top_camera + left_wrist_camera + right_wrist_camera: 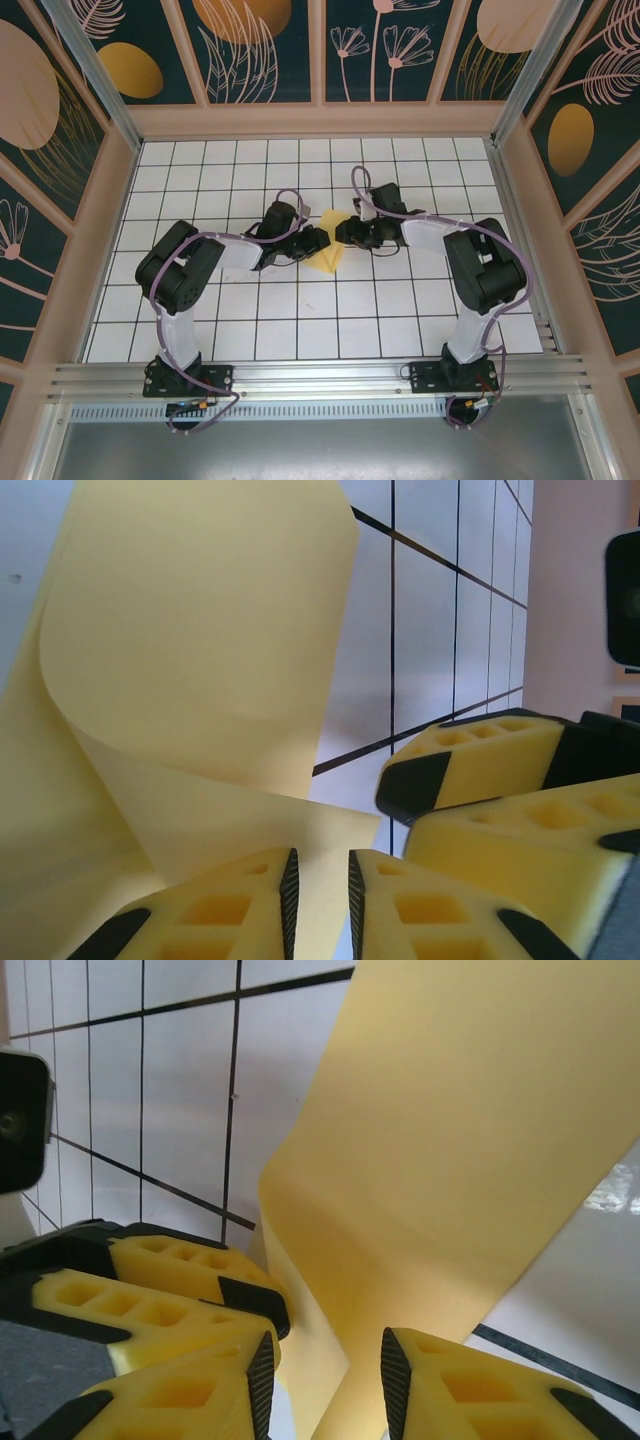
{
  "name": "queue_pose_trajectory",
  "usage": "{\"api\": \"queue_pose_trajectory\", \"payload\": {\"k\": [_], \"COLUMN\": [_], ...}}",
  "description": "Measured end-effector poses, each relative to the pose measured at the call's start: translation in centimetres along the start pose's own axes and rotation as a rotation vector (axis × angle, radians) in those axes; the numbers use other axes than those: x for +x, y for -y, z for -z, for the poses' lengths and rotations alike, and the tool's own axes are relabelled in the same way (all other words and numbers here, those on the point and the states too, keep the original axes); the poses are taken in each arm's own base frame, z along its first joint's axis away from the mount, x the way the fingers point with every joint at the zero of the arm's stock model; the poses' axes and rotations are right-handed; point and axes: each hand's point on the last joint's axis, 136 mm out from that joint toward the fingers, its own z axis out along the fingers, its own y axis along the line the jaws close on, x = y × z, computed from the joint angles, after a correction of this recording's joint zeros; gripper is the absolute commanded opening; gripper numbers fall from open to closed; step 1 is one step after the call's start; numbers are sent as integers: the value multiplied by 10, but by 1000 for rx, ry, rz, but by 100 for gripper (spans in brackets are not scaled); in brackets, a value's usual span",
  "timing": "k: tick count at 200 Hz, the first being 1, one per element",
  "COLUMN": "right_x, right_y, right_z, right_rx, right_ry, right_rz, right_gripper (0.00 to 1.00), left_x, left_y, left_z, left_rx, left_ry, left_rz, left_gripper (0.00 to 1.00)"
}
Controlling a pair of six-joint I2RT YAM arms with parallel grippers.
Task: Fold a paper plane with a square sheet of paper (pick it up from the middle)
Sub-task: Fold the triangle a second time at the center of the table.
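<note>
The sheet of paper is at the middle of the table, curled up between the two grippers, which stand just beside each other. The left gripper has its jaws almost together with paper in the narrow gap, and I cannot tell if they really pinch it. The right gripper is partly spread, with the paper passing between its jaws.

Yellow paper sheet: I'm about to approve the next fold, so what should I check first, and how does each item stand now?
1. The pale-yellow square paper sheet runs between the left gripper fingers: ok.
2. Left jaws clamped on it: cannot tell, a narrow gap shows.
3. Sheet runs between the right gripper fingers: ok.
4. Right jaws gripping: not ok, a clear gap shows beside the paper.
5. Sheet flat for creasing: not ok, it curls upward.
6. Grippers clear of each other: cannot tell, fingers sit very close.
</note>
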Motion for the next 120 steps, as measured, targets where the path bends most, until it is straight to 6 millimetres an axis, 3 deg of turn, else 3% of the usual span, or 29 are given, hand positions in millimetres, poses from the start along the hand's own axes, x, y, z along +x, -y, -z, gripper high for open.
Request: {"api": "queue_pose_trajectory", "payload": {"k": [47,77,120], "right_x": [6,6,4], "right_y": [5,1,3], "right_z": [-6,-7,-7], "right_rx": [-1,-23,-10], "right_ry": [-26,-30,-18], "right_rz": [-9,3,6], "right_gripper": [25,11,7], "left_x": [0,0,0], "left_y": [0,0,0], "left_z": [0,0,0], "left_rx": [0,0,0], "left_ry": [0,0,0], "left_rz": [0,0,0], "left_gripper": [16,17,21]}}
